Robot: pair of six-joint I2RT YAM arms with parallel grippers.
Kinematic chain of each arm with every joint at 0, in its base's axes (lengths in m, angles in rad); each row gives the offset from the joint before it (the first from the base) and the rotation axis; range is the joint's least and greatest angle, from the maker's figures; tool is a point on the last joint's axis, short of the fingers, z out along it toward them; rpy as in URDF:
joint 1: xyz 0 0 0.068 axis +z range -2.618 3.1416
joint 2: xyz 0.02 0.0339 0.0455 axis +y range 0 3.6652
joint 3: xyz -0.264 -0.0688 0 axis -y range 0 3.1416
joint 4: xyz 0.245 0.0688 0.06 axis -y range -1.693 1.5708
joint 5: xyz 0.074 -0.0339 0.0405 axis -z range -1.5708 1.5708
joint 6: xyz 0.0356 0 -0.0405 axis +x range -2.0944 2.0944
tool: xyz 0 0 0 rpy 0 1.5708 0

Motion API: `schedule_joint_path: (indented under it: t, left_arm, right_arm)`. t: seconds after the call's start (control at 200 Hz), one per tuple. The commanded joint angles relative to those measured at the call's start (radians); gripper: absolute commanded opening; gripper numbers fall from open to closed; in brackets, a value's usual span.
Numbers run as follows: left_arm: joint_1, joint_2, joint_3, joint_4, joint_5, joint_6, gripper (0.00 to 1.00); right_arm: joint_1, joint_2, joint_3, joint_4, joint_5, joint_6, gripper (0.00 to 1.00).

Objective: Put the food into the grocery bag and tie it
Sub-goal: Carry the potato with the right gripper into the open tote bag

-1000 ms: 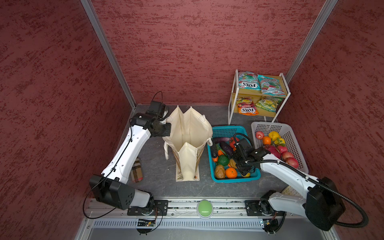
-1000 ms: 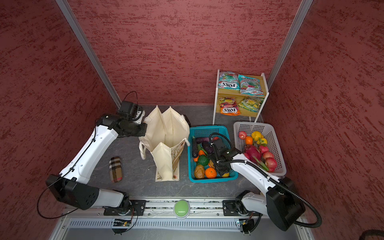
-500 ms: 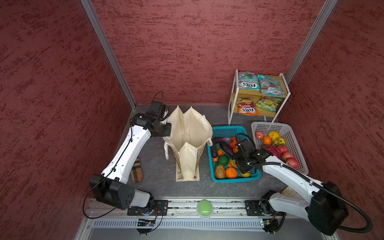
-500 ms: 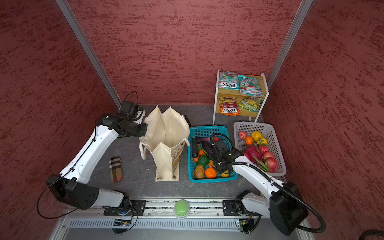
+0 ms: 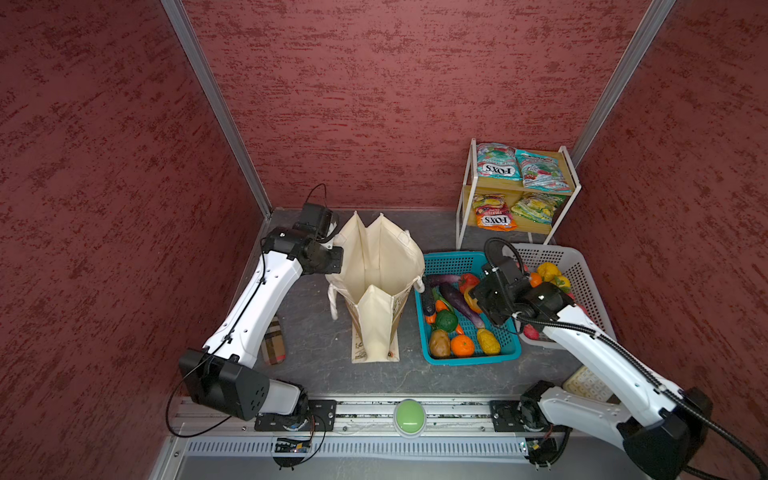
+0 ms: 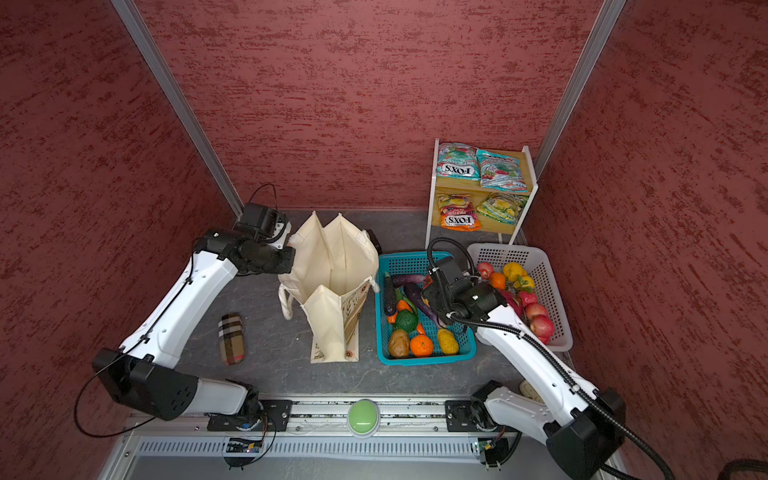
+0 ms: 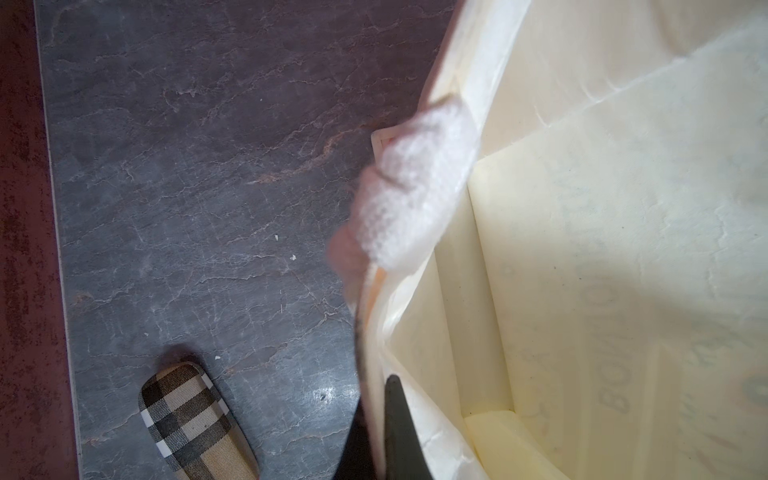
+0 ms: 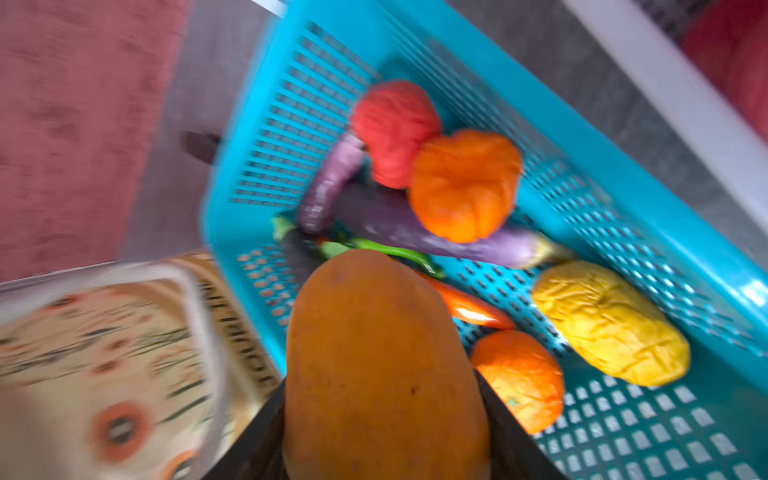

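Cream canvas tote bag (image 5: 376, 266) stands open on the grey table (image 5: 307, 324) beside a teal plastic basket (image 5: 453, 259). Only the left wrist view shows the left tool (image 7: 374, 399) clamped on its rim; only the blurred right wrist view shows the right tool (image 8: 380, 386) gripping a brown-orange oval toy vegetable (image 8: 374, 332).

Whole table (image 5: 316, 374) is viewed from high at the front, tilted down, in both top views; nearly all is shared. Bag (image 7: 582, 208) rim is seen close from left wrist. Teal basket (image 8: 665, 224) is seen blurred from right wrist, behind an orange-brown vegetable (image 8: 382, 365).
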Motion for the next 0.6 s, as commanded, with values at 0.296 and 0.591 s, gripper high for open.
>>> schedule_joint_path:
  t: [0.296, 0.591]
  left_arm:
    - [-0.010, -0.016, -0.007, 0.008, 0.029, 0.012, 0.00]
    - [-0.014, -0.014, 0.014, 0.000, 0.032, 0.011, 0.00]
  right_arm:
    - [0.063, 0.191, 0.428, -0.031, 0.057, -0.352, 0.55]
    - [0.237, 0.521, 0.825, -0.028, 0.059, -0.505, 0.55]
